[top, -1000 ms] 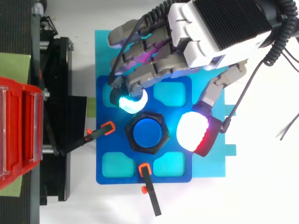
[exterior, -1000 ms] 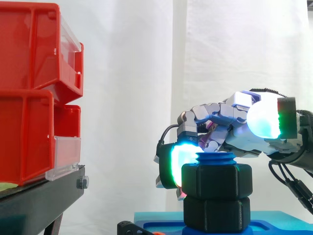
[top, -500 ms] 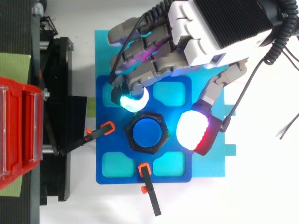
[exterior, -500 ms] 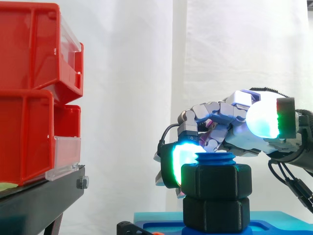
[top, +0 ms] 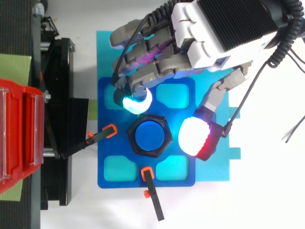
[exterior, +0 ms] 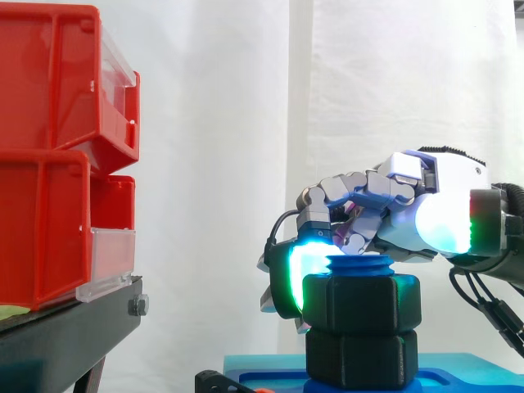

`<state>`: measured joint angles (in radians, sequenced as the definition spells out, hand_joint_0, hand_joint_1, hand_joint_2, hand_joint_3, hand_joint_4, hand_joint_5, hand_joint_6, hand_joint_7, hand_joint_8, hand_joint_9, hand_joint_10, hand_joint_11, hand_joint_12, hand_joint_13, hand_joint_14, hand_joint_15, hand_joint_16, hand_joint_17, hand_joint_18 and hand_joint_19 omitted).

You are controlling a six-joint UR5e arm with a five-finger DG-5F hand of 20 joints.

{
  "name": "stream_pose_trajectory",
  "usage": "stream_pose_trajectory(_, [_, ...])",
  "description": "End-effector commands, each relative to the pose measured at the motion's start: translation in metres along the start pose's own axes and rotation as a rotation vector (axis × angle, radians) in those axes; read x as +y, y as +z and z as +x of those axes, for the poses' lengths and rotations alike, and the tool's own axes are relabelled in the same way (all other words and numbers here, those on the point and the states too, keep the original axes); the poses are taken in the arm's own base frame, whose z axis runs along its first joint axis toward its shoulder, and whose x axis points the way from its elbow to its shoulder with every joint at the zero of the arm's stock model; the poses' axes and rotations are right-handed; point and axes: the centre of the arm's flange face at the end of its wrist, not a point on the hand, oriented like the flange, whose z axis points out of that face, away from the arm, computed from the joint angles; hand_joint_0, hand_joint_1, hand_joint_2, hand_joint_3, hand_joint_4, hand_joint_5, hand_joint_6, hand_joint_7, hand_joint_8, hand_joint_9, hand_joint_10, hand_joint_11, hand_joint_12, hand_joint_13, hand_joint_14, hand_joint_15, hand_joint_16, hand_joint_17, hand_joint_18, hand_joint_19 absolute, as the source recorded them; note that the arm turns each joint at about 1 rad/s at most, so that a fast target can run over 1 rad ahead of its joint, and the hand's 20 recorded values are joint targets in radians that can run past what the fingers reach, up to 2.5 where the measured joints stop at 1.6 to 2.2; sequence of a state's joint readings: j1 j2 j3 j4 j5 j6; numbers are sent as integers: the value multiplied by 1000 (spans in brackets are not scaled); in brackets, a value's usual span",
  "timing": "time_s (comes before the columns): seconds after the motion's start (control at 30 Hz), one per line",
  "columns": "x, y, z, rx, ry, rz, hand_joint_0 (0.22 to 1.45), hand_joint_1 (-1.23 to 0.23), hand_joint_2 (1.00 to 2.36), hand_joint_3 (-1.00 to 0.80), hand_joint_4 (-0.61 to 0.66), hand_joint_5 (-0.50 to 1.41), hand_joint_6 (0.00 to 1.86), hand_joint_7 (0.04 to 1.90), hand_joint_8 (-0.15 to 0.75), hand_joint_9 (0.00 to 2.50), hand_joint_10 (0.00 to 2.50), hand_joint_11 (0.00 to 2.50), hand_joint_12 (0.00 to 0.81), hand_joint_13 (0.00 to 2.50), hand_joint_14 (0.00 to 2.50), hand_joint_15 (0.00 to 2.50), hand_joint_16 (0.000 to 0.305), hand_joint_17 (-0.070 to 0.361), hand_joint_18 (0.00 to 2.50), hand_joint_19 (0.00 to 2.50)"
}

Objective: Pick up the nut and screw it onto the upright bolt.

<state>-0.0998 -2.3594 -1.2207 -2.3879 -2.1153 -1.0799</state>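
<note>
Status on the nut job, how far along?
Done: the nut is on the upright bolt, with blue threads showing above it, and it sits down on the lower black hex piece. In hand: the hand is at the nut; grip unclear. Left: possibly final tightening, then pulling away.

A white tabletop (top: 267, 200) carries everything. A light-blue base plate (top: 212, 167) lies flat on it, and a darker blue fixture (top: 107, 124) with teal recesses (top: 119, 168) lies on that plate. Two orange-tipped black clamps (top: 110, 130) reach onto the fixture's left and lower edges. At the fixture's centre stands the blue bolt (top: 150, 136), with the black nut (top: 132, 136) round it. Just left of the plate is a black stand (top: 62, 119) bearing red bins (top: 19, 133). Green patches (top: 14, 69) show at the left edge.
</note>
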Motion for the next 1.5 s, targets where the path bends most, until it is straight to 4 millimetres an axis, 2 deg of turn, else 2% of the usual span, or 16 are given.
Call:
stream_pose_trajectory(0.0, [0,0,2,3,2,0,439,-336,1000,-500,177,-4,669,1187,288,1039,0,0,290,755,0,0,27,61,480,0])
stream_pose_trajectory(0.27, [3,2,1,3,2,-3,431,-296,1000,-500,206,0,608,1300,290,1030,0,0,302,729,0,0,29,66,438,0])
stream_pose_trajectory(0.33, [2,2,2,4,3,-1,428,-274,1000,-500,216,7,536,1439,287,1013,0,0,306,718,0,0,30,68,428,0])
stream_pose_trajectory(0.4, [2,2,3,4,3,-1,427,-267,1000,-500,238,3,501,1470,287,1006,0,0,310,701,0,0,32,72,411,0])
stream_pose_trajectory(0.83, [2,4,-1,-14,20,-13,424,-246,1000,-500,292,-38,505,1171,277,950,0,0,322,676,0,0,34,77,374,0])
stream_pose_trajectory(0.93, [1,4,-1,-23,17,-16,423,-240,1000,-500,321,-55,504,1016,270,932,0,0,324,669,0,0,35,79,369,0])
stream_pose_trajectory(1.03, [1,4,-1,-21,16,-15,422,-237,1000,-500,324,-62,504,938,270,922,0,0,324,661,0,0,36,81,363,0])
stream_pose_trajectory(1.47, [6,4,4,9,16,-3,422,-213,1000,-500,310,-71,504,885,262,893,0,0,324,645,0,0,37,84,349,0])
